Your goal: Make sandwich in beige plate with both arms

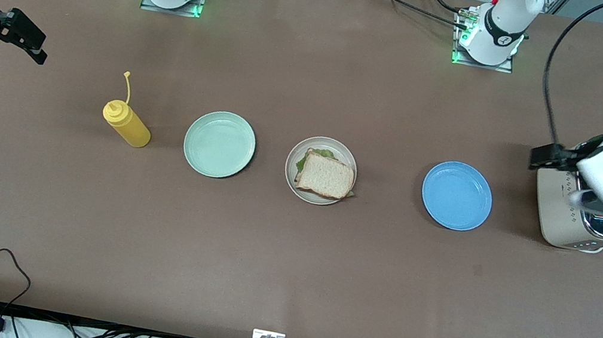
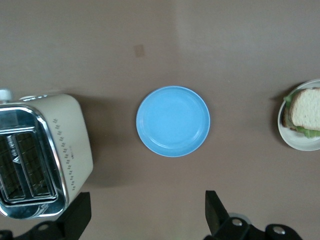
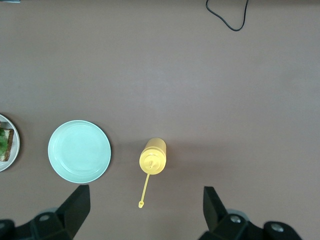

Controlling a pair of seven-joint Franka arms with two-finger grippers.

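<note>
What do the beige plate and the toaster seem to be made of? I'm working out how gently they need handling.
The beige plate looks like matte plastic or glazed ceramic: an even off-white surface with no strong glare, so either is possible. The toaster has a cream shell, probably painted metal or plastic, and a mirror-bright chrome top around its slots.

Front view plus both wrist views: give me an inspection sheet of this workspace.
Surface: brown table, one small mark.
Job's things: sandwich assembled on beige plate, lettuce showing.
Clutter: mint plate, blue plate, mustard bottle, toaster.
Grippers: left gripper open over the toaster; right gripper open, empty, at the right arm's end.
Cables: black loop on the table edge.
Surroundings: two arm bases at the far edge, cables and small electronics along the near edge.
</note>
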